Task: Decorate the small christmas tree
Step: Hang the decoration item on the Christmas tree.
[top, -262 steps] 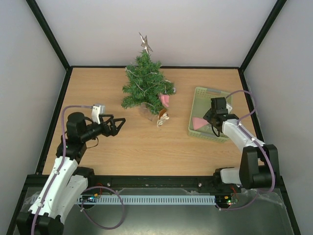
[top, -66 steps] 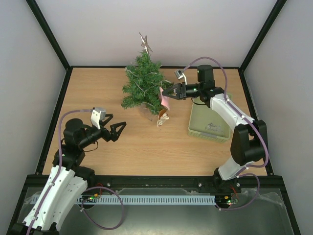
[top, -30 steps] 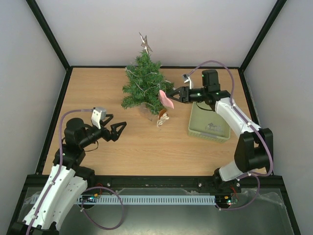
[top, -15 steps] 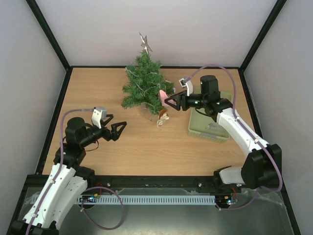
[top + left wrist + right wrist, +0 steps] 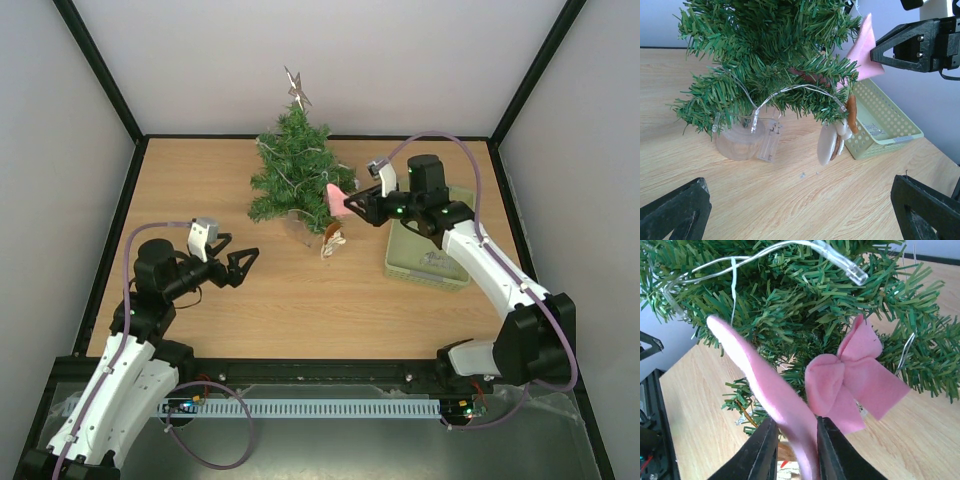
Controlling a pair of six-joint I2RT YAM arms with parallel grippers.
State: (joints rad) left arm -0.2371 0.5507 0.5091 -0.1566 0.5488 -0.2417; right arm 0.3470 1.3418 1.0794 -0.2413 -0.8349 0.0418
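**Right gripper pinches a pink ornament beside the tree**

The right gripper [image 5: 792,455] has its two fingers [image 5: 760,455] pressed on a pink fabric ornament [image 5: 767,390]. The lower end of the ornament is cut off by the frame edge, so I cannot tell its full shape. Just behind it, a pink bow [image 5: 852,382] sits in the branches of the small christmas tree [image 5: 298,170], under a string of clear lights [image 5: 852,272]. The tree stands at the far middle of the wooden table [image 5: 300,310], with a silver star [image 5: 296,88] on top. A beige and brown hanging ornament [image 5: 832,142] under the low branches is hard to make out. A green basket [image 5: 425,280] lies to the right of the tree, partly hidden by the right arm. The left gripper [image 5: 238,265] is spread wide, well apart from the tree. In its own view only the fingertips [image 5: 677,210] show.
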